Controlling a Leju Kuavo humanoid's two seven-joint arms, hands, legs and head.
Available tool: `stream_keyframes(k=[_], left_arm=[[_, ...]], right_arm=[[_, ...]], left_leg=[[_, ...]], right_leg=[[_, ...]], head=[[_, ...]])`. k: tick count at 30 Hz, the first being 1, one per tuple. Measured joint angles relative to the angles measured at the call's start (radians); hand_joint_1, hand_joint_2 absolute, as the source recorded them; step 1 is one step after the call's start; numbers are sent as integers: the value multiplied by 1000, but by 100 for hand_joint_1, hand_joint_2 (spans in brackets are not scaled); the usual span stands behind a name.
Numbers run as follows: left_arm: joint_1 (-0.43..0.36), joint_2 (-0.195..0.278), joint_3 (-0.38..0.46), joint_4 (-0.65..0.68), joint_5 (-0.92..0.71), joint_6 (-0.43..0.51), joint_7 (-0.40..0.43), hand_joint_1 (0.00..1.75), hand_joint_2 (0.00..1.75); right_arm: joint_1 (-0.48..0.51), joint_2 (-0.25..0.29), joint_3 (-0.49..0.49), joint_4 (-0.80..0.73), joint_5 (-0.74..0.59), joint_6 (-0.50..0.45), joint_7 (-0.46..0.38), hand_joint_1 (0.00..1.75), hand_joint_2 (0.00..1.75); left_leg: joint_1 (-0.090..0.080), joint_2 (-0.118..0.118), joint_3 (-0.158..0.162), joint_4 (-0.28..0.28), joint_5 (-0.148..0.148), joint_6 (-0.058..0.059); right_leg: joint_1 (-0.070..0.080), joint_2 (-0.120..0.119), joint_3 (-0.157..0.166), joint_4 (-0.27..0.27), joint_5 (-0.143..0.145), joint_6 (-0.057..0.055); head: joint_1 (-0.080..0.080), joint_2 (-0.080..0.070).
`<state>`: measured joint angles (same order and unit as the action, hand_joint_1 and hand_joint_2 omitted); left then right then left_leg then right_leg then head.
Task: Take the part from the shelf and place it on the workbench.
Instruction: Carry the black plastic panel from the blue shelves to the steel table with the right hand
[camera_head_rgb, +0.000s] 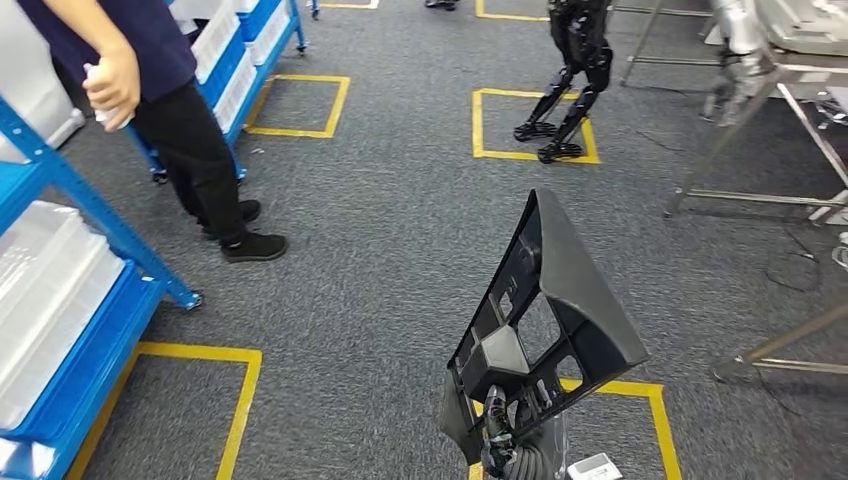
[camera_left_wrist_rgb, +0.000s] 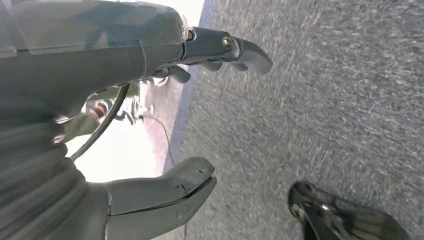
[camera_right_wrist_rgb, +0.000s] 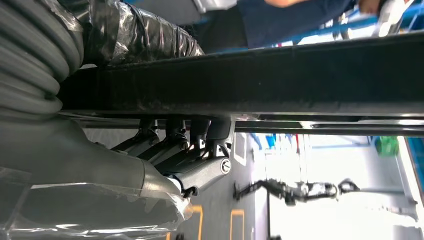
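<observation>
I'm carrying the part (camera_head_rgb: 545, 310) upright in my right hand (camera_right_wrist_rgb: 180, 160), fingers clamped on its edge; my left hand (camera_left_wrist_rgb: 150, 125) is hanging spread and empty. I'm keeping it level while turning toward the bench (camera_head_rgb: 790, 110), steering clear of the person (camera_head_rgb: 190, 130) by the shelf (camera_head_rgb: 90, 330).

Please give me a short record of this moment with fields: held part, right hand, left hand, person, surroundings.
held part: large black ribbed plastic panel, upright, above grey carpet floor
right hand: right hand, fingers hooked on the panel's edge
left hand: left hand, holds nothing, fingers apart
person: person in dark clothes stands beside blue metal shelf
surroundings: yellow tape squares
</observation>
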<state>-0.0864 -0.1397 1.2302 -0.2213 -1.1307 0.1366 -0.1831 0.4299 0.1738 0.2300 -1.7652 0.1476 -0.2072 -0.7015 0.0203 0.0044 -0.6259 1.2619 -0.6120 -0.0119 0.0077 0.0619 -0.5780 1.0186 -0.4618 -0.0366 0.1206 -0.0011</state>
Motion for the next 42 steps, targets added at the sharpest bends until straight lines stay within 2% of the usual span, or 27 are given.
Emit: stream_keyframes(k=[1, 3, 5, 7, 8, 9, 11, 12, 14, 15, 16, 18, 20, 22, 23, 25, 27, 29, 30, 31, 33, 35, 36, 37, 38, 39, 42], left_arm=[[1, 0, 0, 0, 0, 0, 1, 0, 175], [1, 0, 0, 0, 0, 0, 0, 0, 175], [-1, 0, 0, 0, 0, -1, 0, 0, 175], [-4, -2, 0, 0, 0, -1, -1, 0, 175], [-5, -2, 0, 0, 0, -1, -1, 0, 175], [-5, -3, 0, 0, -1, -2, -1, 0, 175], [-3, -3, 0, 0, -1, -2, -1, 0, 175], [-1, -3, 0, 0, -1, -3, 0, 0, 175], [1, -3, 0, 0, -1, -3, 1, 0, 175], [0, -3, 0, 0, -1, -4, 2, 0, 175], [0, -3, 0, 0, -1, -4, 4, 0, 175], [-1, -4, 0, 0, -2, -4, 7, 0, 175], [-2, -5, 0, 0, -3, -4, 11, 0, 175], [-6, -7, 0, 0, -4, -4, 12, 0, 175], [-8, -8, 0, 0, -4, -4, 13, 0, 175], [-10, -9, 0, 0, -5, -4, 13, 0, 175], [-6, -10, 0, 0, -6, -4, 13, 0, 175], [-2, -10, 0, 0, -7, -4, 13, 0, 175], [0, -10, 0, 0, -7, -4, 14, 0, 175], [1, -10, 0, 0, -8, -4, 14, 0, 175], [1, -9, 1, 0, -8, -3, 14, 0, 175], [0, -8, 1, 0, -8, -3, 13, 0, 175], [-1, -8, 1, 0, -8, -3, 13, 0, 175], [-2, -8, 1, 0, -8, -3, 13, 0, 175], [-3, -9, 1, 0, -8, -3, 13, 0, 175], [-3, -10, 1, 0, -8, -3, 13, 0, 175], [0, -11, 1, 0, -8, -3, 13, 0, 175]], right_arm=[[0, 1, -1, 2, 1, 1, 0, 175, 175], [-1, 4, -4, 5, 5, 3, 0, 175, 175], [-1, 7, -8, 9, 11, 5, 0, 175, 175], [-1, 10, -13, 11, 16, 5, 0, 175, 175], [0, 11, -15, 12, 16, 5, 0, 175, 175], [0, 12, -16, 14, 17, 5, 0, 175, 175], [-1, 14, -19, 18, 20, 5, 0, 175, 175], [-2, 15, -19, 21, 21, 4, 0, 175, 175], [-4, 17, -21, 31, 26, 4, 0, 175, 175], [-4, 18, -21, 37, 29, 4, 0, 175, 175], [-4, 19, -22, 42, 32, 4, 0, 175, 175], [-6, 20, -22, 49, 36, 4, 0, 175, 175], [-8, 24, -23, 54, 38, 5, 0, 175, 175], [-9, 29, -25, 59, 42, 6, 0, 175, 175], [-8, 31, -27, 61, 44, 7, 0, 175, 175], [-10, 35, -29, 65, 49, 8, 0, 175, 175], [-14, 38, -29, 70, 51, 10, 0, 175, 175], [-15, 39, -31, 75, 51, 13, 0, 175, 175], [-15, 40, -32, 78, 51, 14, 0, 175, 175], [-14, 41, -34, 81, 51, 15, 0, 175, 175], [-15, 43, -36, 86, 51, 16, 0, 175, 175], [-16, 44, -36, 91, 52, 16, 1, 175, 175], [-16, 45, -37, 92, 52, 17, 1, 175, 175], [-16, 45, -37, 93, 52, 17, 1, 175, 175], [-15, 45, -38, 93, 52, 17, 1, 175, 175], [-15, 45, -39, 93, 52, 17, 1, 175, 175], [-16, 45, -41, 97, 51, 18, 1, 175, 175]], left_leg=[[0, -9, 25, -60, 41, 2], [1, -55, 74, -177, 89, 7], [-1, -82, 89, -220, 92, 12], [-3, -61, 92, -228, 98, 22], [-1, -48, 95, -235, 103, 29], [1, -34, 98, -243, 108, 36], [1, -7, 101, -254, 114, 44], [0, 8, 101, -255, 114, 45], [-1, 38, 102, -255, 111, 42], [-1, 53, 104, -254, 109, 40], [-1, 67, 108, -254, 106, 37], [-3, 89, 117, -254, 97, 27], [-6, 108, 124, -254, 89, 14], [-4, 129, 136, -259, 83, 1], [-2, 123, 141, -255, 77, -5], [3, 75, 123, -203, 41, -11], [4, 19, 58, -74, -20, -10], [2, 4, -3, 28, -43, -9], [2, 2, -11, 27, -22, -7], [2, -3, -1, -13, 15, -3], [1, -51, 43, -143, 90, 5], [0, -96, 68, -217, 112, 11], [-3, -101, 71, -224, 108, 14], [-3, -88, 74, -228, 110, 17], [-3, -74, 78, -236, 114, 23], [-1, -60, 83, -244, 118, 29], [1, -14, 92, -259, 123, 40]], right_leg=[[0, 16, -2, 7, -2, 1], [-1, 41, -11, 24, -8, 8], [-6, 62, -23, 34, -8, 20], [-10, 83, -31, 33, -3, 33], [-9, 75, -35, 37, -5, 38], [-7, 51, -45, 56, -18, 43], [-8, -17, -91, 149, -73, 52], [-12, -39, -123, 215, -104, 57], [-21, -54, -162, 291, -122, 66], [-26, -60, -155, 280, -104, 69], [-30, -70, -127, 227, -71, 71], [-27, -114, -54, 89, -16, 67], [-15, -138, -22, 26, -6, 55], [-8, -116, -20, 21, -8, 40], [-9, -103, -17, 15, -6, 33], [-12, -80, -8, 4, -1, 17], [-11, -56, -7, 2, 0, 5], [-5, -25, -6, 5, -2, 1], [-2, -8, -5, 8, -4, 0], [-1, 9, -3, 11, -5, 0], [0, 37, -5, 20, -10, 5], [-4, 62, -15, 29, -13, 15], [-7, 75, -20, 30, -12, 22], [-10, 88, -24, 28, -10, 29], [-11, 83, -26, 29, -10, 34], [-9, 59, -32, 40, -17, 39], [-10, -39, -101, 174, -91, 50]], head=[[0, 0], [0, 0], [0, 0], [0, 0], [0, 0], [2, 0], [4, 0], [5, 0], [5, 0], [5, 0], [5, 0], [5, 0], [5, 0], [5, 0], [5, 0], [4, 0], [4, 0], [4, 0], [4, 0], [4, 0], [4, 0], [4, 0], [4, 0], [4, 0], [4, 0], [4, 0], [6, 0]])
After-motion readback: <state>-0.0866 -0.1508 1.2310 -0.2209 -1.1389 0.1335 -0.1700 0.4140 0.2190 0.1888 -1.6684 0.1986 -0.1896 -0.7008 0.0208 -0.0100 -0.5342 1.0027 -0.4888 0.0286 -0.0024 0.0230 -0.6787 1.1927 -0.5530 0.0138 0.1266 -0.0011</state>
